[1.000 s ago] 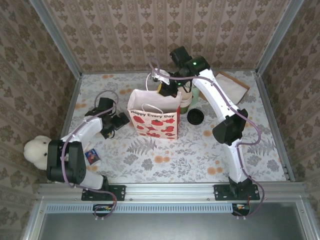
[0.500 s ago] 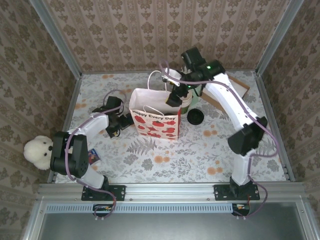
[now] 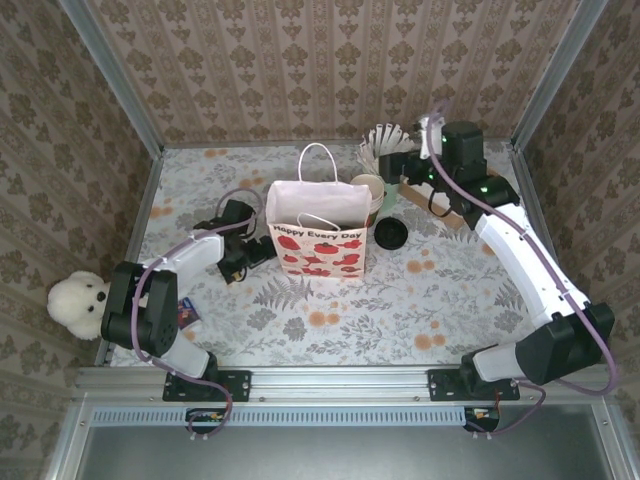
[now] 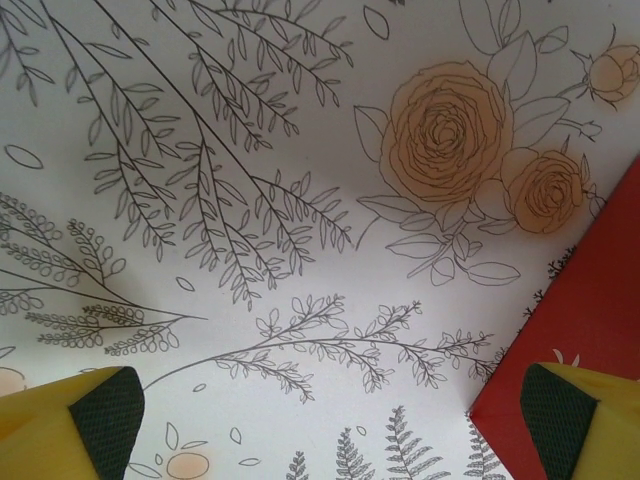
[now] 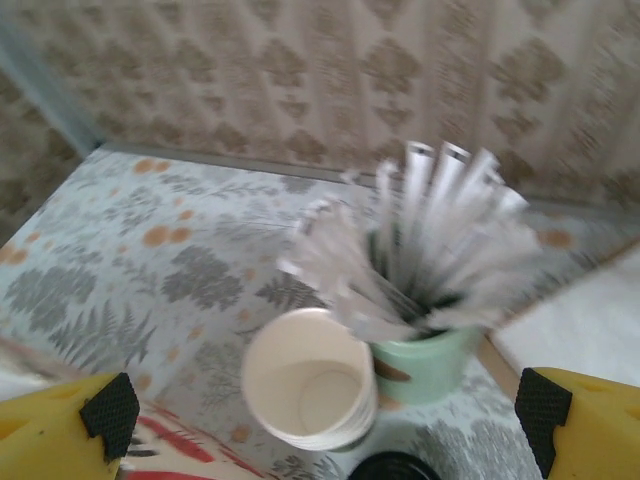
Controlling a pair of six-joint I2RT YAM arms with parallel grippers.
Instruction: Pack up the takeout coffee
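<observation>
Left gripper (image 4: 330, 415): your jaws are spread wide over the floral table (image 4: 250, 150), beside the red-and-white bag (image 3: 318, 238) | Right gripper (image 5: 327, 418): your jaws are spread wide above the cup stack (image 5: 310, 390) and the green holder (image 5: 425, 345) full of wrapped sticks | Takeout coffee (image 3: 390, 233): lidded, inside the open bag.

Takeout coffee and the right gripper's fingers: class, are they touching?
Apart. The right wrist view shows the fingers spread wide at the lower corners, with a spare black lid on the table between them and the takeout coffee in the bag, clear of both.
</observation>
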